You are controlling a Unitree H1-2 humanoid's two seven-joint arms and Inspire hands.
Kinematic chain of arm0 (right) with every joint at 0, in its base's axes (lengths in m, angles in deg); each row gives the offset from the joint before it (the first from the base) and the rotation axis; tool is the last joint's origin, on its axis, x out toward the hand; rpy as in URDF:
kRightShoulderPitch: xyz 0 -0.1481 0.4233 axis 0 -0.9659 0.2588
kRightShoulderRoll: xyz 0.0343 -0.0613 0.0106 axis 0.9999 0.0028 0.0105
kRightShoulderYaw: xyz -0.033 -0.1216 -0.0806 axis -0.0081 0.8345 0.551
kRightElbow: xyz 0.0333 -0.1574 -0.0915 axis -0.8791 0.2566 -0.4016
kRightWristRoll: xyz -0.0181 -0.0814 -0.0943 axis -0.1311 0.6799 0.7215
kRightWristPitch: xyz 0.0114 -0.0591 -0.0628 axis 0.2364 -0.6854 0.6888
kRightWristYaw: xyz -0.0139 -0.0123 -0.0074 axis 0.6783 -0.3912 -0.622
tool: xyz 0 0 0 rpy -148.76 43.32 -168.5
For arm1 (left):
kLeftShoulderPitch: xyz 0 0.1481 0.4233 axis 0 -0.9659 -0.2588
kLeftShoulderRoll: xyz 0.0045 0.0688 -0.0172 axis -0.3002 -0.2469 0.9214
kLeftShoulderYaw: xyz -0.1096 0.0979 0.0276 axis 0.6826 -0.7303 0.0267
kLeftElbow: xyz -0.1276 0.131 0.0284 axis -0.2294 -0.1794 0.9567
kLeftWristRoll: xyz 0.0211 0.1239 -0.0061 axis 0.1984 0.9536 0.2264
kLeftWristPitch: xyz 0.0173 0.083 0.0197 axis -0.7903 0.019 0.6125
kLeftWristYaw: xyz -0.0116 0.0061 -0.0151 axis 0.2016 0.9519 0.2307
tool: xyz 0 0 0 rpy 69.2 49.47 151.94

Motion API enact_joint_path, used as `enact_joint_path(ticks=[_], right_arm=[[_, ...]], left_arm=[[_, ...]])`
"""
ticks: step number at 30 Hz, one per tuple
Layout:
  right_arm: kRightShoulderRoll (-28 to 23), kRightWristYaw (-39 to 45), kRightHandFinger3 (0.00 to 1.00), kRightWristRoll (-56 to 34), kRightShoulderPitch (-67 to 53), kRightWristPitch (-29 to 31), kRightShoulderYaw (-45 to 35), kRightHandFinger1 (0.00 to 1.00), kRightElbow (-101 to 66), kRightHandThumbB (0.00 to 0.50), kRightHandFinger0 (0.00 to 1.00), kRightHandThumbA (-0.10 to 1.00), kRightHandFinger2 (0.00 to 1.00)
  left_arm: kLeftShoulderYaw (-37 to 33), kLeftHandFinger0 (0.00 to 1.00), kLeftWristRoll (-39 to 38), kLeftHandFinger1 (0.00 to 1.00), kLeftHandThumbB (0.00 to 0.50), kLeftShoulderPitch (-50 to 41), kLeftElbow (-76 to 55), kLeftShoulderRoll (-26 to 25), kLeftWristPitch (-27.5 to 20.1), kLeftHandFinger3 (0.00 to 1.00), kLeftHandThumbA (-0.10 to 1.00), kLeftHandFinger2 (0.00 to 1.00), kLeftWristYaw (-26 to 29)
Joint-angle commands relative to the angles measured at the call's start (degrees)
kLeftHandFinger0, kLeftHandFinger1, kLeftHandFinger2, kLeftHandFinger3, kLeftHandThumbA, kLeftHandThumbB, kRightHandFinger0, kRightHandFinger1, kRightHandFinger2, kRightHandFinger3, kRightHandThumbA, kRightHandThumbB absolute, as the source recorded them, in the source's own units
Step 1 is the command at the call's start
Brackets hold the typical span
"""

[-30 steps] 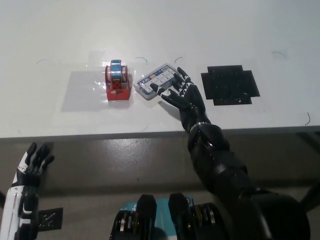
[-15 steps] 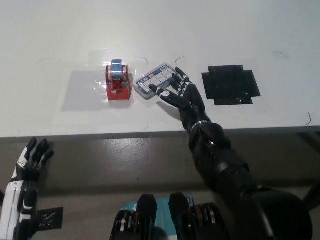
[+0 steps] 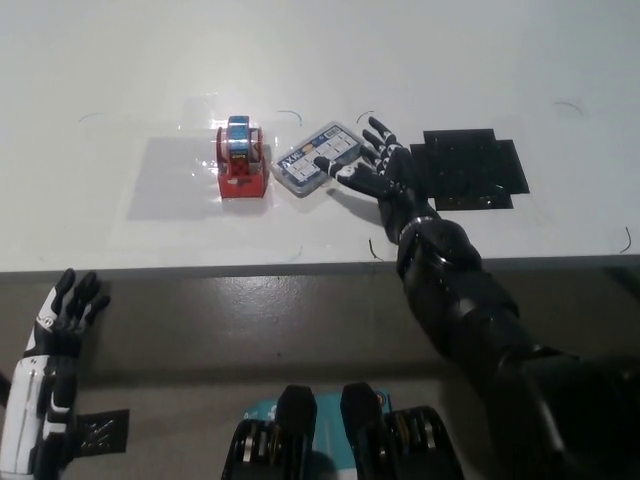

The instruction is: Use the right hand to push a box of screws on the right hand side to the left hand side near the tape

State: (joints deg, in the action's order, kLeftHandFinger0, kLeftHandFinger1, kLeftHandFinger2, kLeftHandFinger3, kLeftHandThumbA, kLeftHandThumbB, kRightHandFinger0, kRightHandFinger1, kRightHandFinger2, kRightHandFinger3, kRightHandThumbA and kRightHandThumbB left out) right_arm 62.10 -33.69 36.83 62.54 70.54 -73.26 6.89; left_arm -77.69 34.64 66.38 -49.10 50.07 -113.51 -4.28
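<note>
The box of screws lies flat on the white surface, just beside the red tape holder, which sits to its left with only a thin gap between them. The tape sits on top of that holder. The black right robot hand hovers at the right side of the box, with its fingers spread apart and the tips raised clear of the box edge. It is not holding the box or leaning on it. The white left robot hand hangs low at the lower left, below the edge of the surface, with its fingers apart and nothing in it. A black mat lies well to the right of the box. The box looks small, flat and hard, with a clear lid, so it should not bend or squash. Screws inside likely make it a bit heavy for its size, and they may rattle. The smooth surface should let it slide easily. The best place to push looks like the middle of the right side, low down, so the box does not spin. The box already looks near the tape, so only a small, soft push seems needed, or it may bump the tape holder.
</note>
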Motion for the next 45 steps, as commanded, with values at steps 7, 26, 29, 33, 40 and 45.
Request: enact_joint_path(ticks=[7, 26, 29, 33, 40, 45], right_arm=[[1.74, -1.05, 1.00, 0.65, 4.57, -2.26, 0.90, 1.00, -0.32, 0.160, 1.00, 1.00, 1.00], [2.28, 0.74, 1.00, 1.49, 4.44, -3.16, 1.55, 1.00, 0.04, 0.163, 1.00, 1.00, 1.00], [2.45, 0.92, 1.00, 1.62, 4.88, -3.28, 1.77, 1.00, 0.06, 0.171, 1.00, 1.00, 1.00], [2.43, 0.97, 1.00, 1.71, 5.25, -3.44, 2.01, 1.00, 0.08, 0.176, 1.00, 1.00, 1.00], [3.35, 1.96, 1.00, 2.06, 6.08, -4.02, 2.94, 1.00, 0.12, 0.195, 1.00, 1.00, 1.00], [3.58, 2.09, 1.00, 2.25, 6.30, -3.67, 3.46, 1.00, -0.11, 0.209, 1.00, 1.00, 1.00]], left_arm=[[-0.14, 1.00, -0.50, 1.00, 0.061, 1.41, -1.16, -1.21, 0.00, 1.00, 0.86, 1.00, -0.67], [-1.10, 1.00, -1.75, 1.00, 0.036, 2.05, -1.03, -2.18, -0.07, 1.00, 0.83, 1.00, -2.29], [-1.13, 1.00, -1.48, 1.00, 0.037, 2.54, -1.28, -2.31, 0.55, 1.00, 0.83, 1.00, -2.30], [-1.37, 1.00, -1.30, 1.00, 0.038, 3.02, -0.86, -2.49, 0.42, 1.00, 0.83, 1.00, -2.55], [-1.33, 1.00, -0.42, 1.00, 0.047, 3.87, -0.77, -2.20, 1.15, 1.00, 0.83, 1.00, -2.19], [-1.12, 1.00, -0.72, 1.00, 0.058, 4.31, -1.03, -2.52, 1.74, 1.00, 0.84, 1.00, -2.24]])
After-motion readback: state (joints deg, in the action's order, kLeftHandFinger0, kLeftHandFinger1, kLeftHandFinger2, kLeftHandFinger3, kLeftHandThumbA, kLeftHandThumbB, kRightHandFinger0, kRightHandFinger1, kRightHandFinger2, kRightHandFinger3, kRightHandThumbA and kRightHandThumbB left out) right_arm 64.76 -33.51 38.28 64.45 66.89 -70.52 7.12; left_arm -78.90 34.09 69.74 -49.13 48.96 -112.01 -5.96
